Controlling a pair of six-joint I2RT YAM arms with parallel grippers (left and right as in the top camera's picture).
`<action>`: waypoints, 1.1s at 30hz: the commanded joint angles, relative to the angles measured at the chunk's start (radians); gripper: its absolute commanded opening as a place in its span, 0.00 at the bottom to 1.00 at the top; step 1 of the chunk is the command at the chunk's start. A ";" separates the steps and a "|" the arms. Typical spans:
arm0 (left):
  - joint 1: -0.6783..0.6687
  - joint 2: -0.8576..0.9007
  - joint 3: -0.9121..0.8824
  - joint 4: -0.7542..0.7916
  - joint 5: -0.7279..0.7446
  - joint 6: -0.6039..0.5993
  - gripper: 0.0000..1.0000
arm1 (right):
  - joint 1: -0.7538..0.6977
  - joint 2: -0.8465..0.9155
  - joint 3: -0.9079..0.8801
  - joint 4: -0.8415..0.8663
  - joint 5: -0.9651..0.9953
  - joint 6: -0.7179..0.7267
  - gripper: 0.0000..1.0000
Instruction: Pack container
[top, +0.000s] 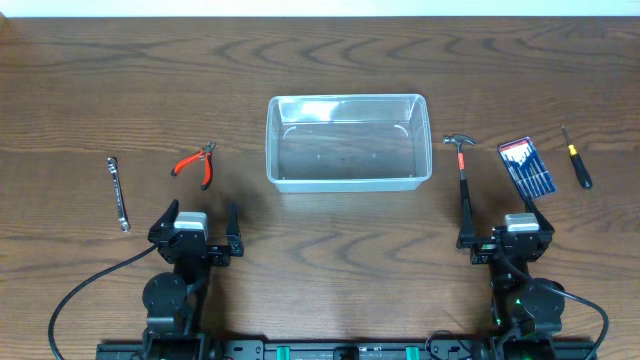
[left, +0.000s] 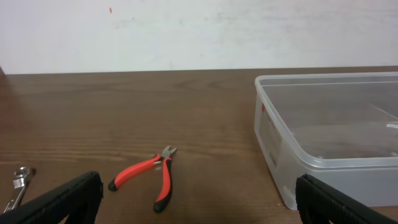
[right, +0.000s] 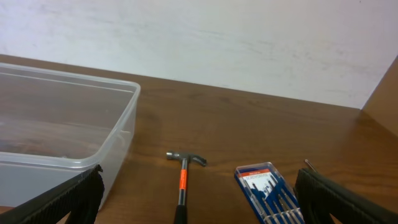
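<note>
Container of clear plastic, rectangular and round-cornered, sits on the brown wooden desk between red-handled pliers and an orange-gripped hammer. Left claw and right claw are both released, empty.

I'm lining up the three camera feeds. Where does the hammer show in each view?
Overhead: the hammer lies just right of the container, head at the top.
Left wrist: not in view.
Right wrist: lower centre, right of the container.
Shared landmark: the container, seen in all three.
</note>
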 joint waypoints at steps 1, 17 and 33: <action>0.005 0.003 -0.011 -0.041 0.040 -0.013 0.98 | -0.005 -0.009 -0.004 -0.002 -0.001 0.014 0.99; 0.005 0.003 -0.011 -0.040 0.040 -0.013 0.98 | -0.005 0.026 0.066 0.038 0.008 0.164 0.99; 0.005 0.003 -0.011 -0.040 0.040 -0.013 0.98 | -0.156 1.268 1.435 -0.649 -0.032 0.100 0.99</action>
